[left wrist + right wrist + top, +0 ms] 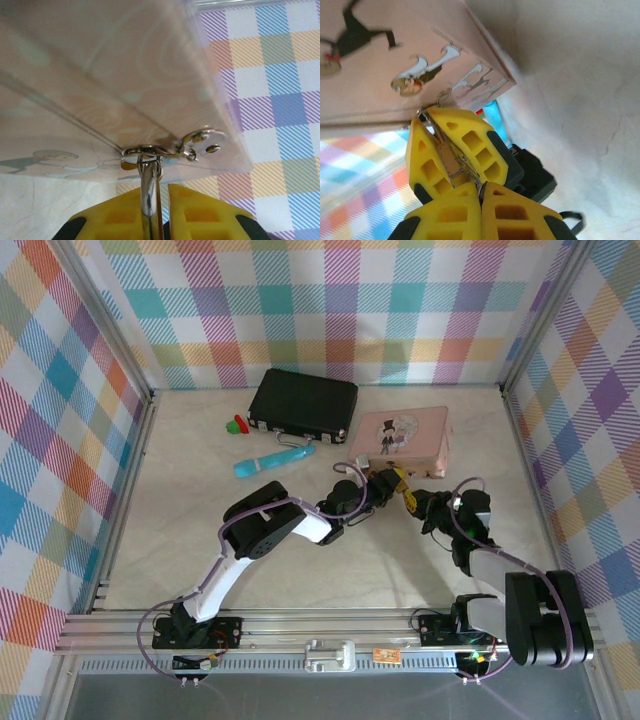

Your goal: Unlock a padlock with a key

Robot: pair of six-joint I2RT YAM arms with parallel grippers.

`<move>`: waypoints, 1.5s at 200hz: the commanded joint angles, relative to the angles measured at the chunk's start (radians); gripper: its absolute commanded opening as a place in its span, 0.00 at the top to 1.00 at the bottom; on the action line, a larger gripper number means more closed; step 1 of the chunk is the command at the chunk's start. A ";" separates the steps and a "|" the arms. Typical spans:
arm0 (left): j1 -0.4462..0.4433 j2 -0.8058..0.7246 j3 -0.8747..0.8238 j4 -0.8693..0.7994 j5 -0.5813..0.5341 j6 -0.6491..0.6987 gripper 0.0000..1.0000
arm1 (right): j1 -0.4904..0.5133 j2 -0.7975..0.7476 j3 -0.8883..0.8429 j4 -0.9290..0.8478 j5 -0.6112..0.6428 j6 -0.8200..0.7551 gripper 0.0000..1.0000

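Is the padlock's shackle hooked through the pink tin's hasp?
Yes: the left wrist view shows the silver shackle rising from between the left fingers and passing through the hasp ring of the pink tin.

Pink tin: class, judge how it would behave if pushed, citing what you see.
The pink tin looks stiff: its edges are straight. Low and wide, it probably won't tip. Lying flat on the smooth table, it would likely slide rather than roll.
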 commanded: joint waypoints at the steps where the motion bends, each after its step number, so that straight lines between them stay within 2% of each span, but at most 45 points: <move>1: -0.027 0.057 0.030 0.041 0.018 0.056 1.00 | 0.016 -0.118 0.025 0.129 0.105 0.419 1.00; 26: -0.032 0.069 0.064 0.039 0.018 0.049 1.00 | 0.017 -0.231 0.075 -0.041 0.169 0.416 1.00; 59: -0.031 0.052 0.048 0.028 0.010 0.065 1.00 | 0.012 -0.181 0.005 -0.009 0.168 0.376 1.00; 79: -0.026 0.052 0.044 0.017 0.003 0.065 1.00 | -0.012 -0.121 0.012 -0.032 0.127 0.240 1.00; 107: -0.017 0.026 0.032 -0.054 -0.004 0.102 1.00 | -0.048 -0.051 0.093 -0.109 0.054 -0.044 0.99; 136: -0.002 -0.002 0.047 -0.184 0.004 0.137 1.00 | -0.055 -0.059 0.188 -0.309 0.031 -0.350 0.83; 169: 0.007 -0.025 0.077 -0.330 -0.007 0.190 1.00 | -0.055 -0.158 0.225 -0.537 0.133 -0.640 0.67; 199: 0.009 -0.047 0.099 -0.465 -0.021 0.237 1.00 | -0.055 -0.230 0.227 -0.659 0.198 -0.846 0.56; 259: 0.009 -0.084 0.136 -0.712 -0.024 0.331 1.00 | -0.056 -0.230 0.262 -0.783 0.189 -1.107 0.23; 300: 0.004 -0.103 0.167 -0.881 -0.037 0.373 1.00 | -0.055 -0.204 0.300 -0.813 0.192 -1.194 0.16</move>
